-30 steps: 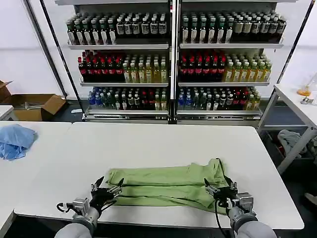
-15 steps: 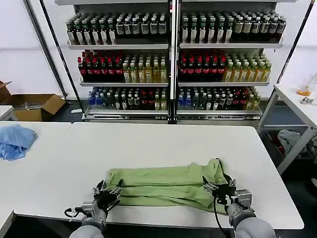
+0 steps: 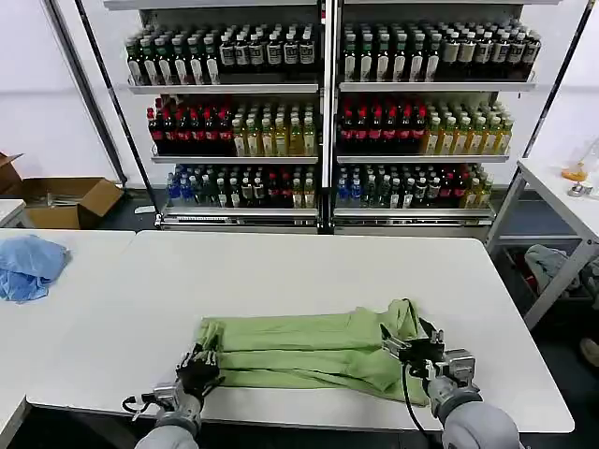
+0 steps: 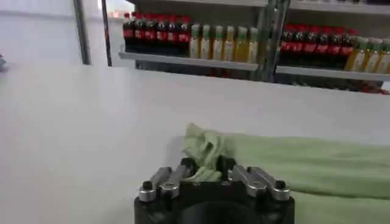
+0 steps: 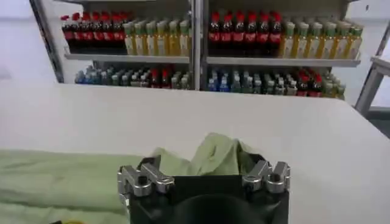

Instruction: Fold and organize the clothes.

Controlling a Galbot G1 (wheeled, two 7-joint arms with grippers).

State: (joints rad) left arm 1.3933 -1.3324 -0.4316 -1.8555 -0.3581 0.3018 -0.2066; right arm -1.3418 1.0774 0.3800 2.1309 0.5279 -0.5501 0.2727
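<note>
The clothes are one light green shirt (image 3: 299, 346), folded into a long strip across the near part of the white table (image 3: 281, 267). My left gripper (image 3: 201, 361) is at the strip's left end. In the left wrist view that gripper (image 4: 205, 167) is shut on a bunched fold of the shirt (image 4: 304, 164). My right gripper (image 3: 412, 351) is at the strip's right end. In the right wrist view this gripper (image 5: 203, 160) is open, its fingers wide apart on either side of a raised hump of the shirt (image 5: 61, 176).
A crumpled light blue cloth (image 3: 28, 265) lies on the adjoining table at the far left. Shelves of bottles (image 3: 328, 122) stand behind the table, with a cardboard box (image 3: 65, 199) on the floor at left. Another white table (image 3: 562, 196) stands at the right.
My left gripper moved forward onto the shirt's left end and shut on it, and that end slid slightly left. My right gripper crept forward over the right end, still open.
</note>
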